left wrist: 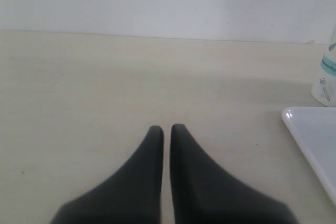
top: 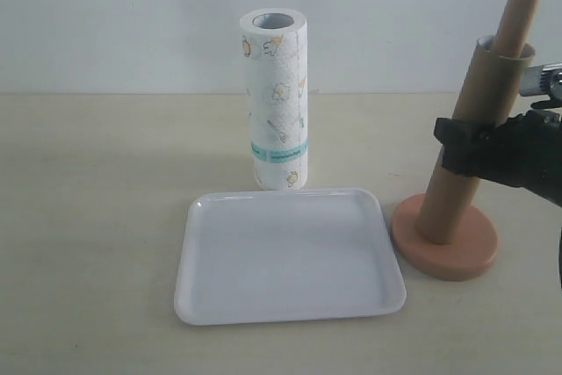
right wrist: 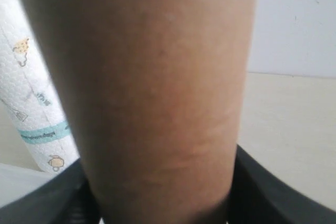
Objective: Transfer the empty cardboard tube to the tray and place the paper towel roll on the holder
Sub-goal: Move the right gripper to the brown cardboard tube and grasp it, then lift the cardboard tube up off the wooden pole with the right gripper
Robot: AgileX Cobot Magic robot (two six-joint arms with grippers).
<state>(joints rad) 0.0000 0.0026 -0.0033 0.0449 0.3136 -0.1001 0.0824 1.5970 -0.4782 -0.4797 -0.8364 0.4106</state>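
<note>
The empty cardboard tube (top: pixel 475 85) is sleeved over the dowel of the holder (top: pixel 448 250) at the right. Tube and dowel lean, and the rounded dowel top (top: pixel 520 8) sticks out above the tube. My right gripper (top: pixel 470 142) is shut on the tube at mid-height; in the right wrist view the tube (right wrist: pixel 152 87) fills the space between the black fingers (right wrist: pixel 273 192). The paper towel roll (top: pixel 279 103) stands upright just behind the tray (top: pixel 285 261). My left gripper (left wrist: pixel 166 129) is shut on nothing, high over bare table, left of the tray corner (left wrist: pixel 315 140).
The holder's round base sits just right of the tray's right rim. A white wall runs behind the beige table. The roll's lower end (left wrist: pixel 328 77) shows at the edge of the left wrist view, and the roll (right wrist: pixel 31 103) stands beside the tube in the right wrist view.
</note>
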